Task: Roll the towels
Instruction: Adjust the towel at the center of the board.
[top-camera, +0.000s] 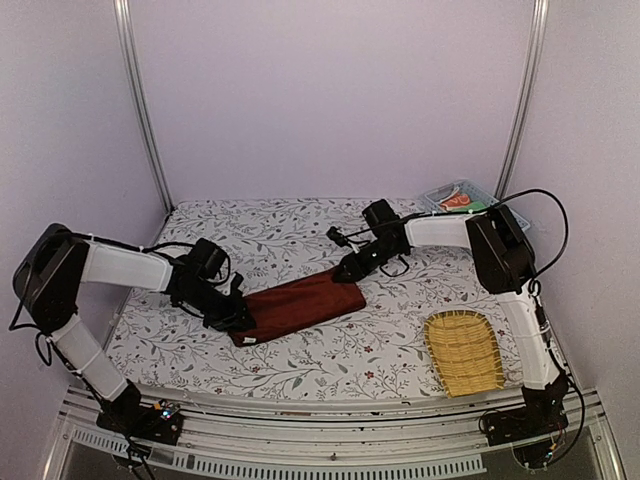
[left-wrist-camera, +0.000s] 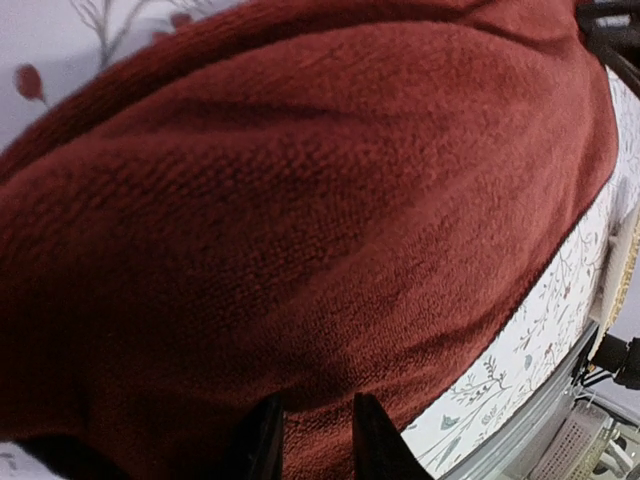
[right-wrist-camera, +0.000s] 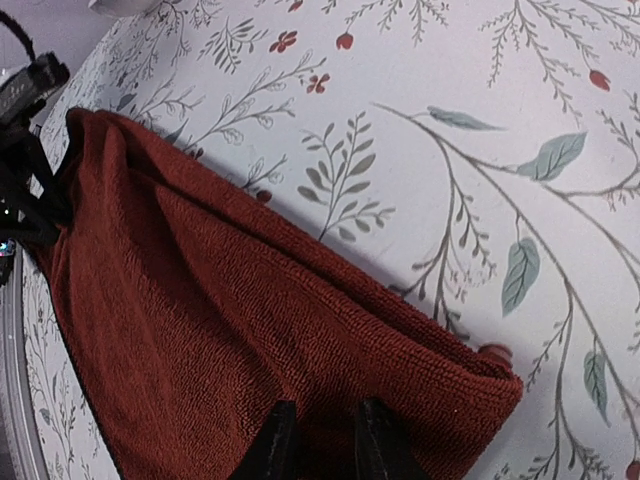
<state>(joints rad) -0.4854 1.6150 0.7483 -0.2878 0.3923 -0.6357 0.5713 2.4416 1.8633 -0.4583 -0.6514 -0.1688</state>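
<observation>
Lilac walls (top-camera: 330, 90), maroon towel (top-camera: 305, 300) on floral tblcloth (top-camera: 280, 225).

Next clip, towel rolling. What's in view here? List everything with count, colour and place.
towel: one, dark reddish-brown, lying flat mid-table, slanting between the grippers
woven tray: one, yellow, near right of the table
clear bin: one, far right corner
orange-red cloth: one, inside the bin
green cloth: one, inside the bin, mostly hidden
table cover: one, white with floral print
left gripper: black, part open over the towel's left end
right gripper: black, part open over the towel's right end
</observation>
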